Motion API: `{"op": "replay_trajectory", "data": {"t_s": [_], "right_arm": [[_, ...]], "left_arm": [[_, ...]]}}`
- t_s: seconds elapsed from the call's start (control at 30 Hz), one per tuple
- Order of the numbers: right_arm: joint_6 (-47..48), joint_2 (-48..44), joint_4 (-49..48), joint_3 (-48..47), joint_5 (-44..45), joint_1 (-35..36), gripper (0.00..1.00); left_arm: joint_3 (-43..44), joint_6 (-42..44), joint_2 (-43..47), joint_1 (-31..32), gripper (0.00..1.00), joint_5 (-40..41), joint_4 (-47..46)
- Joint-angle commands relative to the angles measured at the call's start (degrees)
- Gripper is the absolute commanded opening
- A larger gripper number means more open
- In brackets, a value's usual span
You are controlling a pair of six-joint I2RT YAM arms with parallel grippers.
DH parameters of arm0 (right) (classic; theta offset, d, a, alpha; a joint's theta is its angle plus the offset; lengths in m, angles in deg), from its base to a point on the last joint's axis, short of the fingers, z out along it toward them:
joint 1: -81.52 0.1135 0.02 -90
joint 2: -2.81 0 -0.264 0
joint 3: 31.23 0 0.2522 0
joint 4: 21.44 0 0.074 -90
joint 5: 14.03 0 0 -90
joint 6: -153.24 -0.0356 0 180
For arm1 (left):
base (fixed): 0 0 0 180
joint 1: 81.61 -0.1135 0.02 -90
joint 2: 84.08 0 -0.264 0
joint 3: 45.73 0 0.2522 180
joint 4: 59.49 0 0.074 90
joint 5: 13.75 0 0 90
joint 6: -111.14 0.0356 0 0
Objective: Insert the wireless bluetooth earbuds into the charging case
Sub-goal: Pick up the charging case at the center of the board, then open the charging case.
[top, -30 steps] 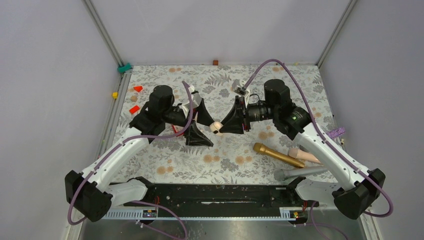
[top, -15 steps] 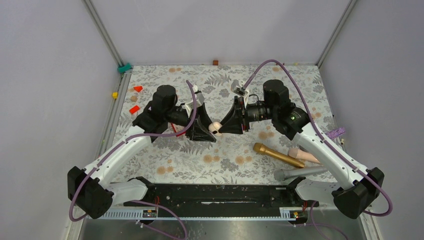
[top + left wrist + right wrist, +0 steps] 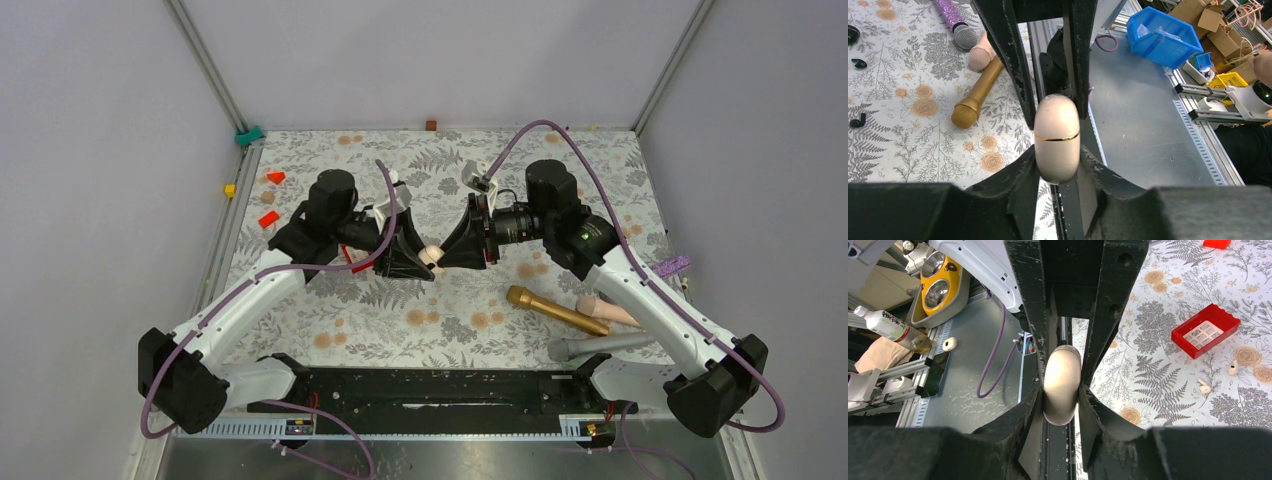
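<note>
A pale pink oval charging case (image 3: 432, 255) with a gold seam (image 3: 1057, 137) hangs above the table's middle, its lid closed. My left gripper (image 3: 1057, 167) is shut on one end of it and my right gripper (image 3: 1061, 402) is shut on the other end (image 3: 1061, 385). The two grippers face each other, left gripper (image 3: 422, 260) and right gripper (image 3: 448, 252). Two pale whitish earbuds (image 3: 1204, 386) (image 3: 1233, 367) lie on the floral mat beside the red box. Two black earbuds (image 3: 859, 63) (image 3: 857, 121) lie on the mat in the left wrist view.
A red box (image 3: 1205, 330) sits on the mat under the left arm. A gold microphone (image 3: 555, 309), a pink one (image 3: 605, 308), a grey one (image 3: 598, 346) and a purple glittery one (image 3: 671, 266) lie at the right. Orange-red bits (image 3: 268, 219) lie at the far left.
My left gripper has stayed at the case and its jaws have come in from wide onto it. The right gripper kept its grip and barely moved.
</note>
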State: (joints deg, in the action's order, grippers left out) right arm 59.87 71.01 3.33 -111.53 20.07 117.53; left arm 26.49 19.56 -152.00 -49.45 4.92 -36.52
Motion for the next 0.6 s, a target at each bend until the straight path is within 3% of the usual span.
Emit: {"op": "replay_trajectory", "data": {"t_s": [0.0,0.2,0.37,0.57], "right_arm": [[0.83,0.17,-2.24,0.01,-0.05,0.22,0.35],[0.92,0.46,-2.23,0.01,-0.3,0.36,0.35],[0.92,0.77,-2.13,0.08,-0.32,0.38,0.36],[1.43,0.5,-1.26,-0.32,0.09,0.37,0.58]], "left_arm": [[0.82,-0.26,-0.35,0.78,0.3,-0.59,-2.71],[1.12,-0.26,-0.79,0.85,0.2,0.01,-2.62],[1.2,-0.07,-0.77,0.93,0.0,0.24,-2.93],[0.93,5.94,0.75,0.89,0.0,-0.85,0.65]]}}
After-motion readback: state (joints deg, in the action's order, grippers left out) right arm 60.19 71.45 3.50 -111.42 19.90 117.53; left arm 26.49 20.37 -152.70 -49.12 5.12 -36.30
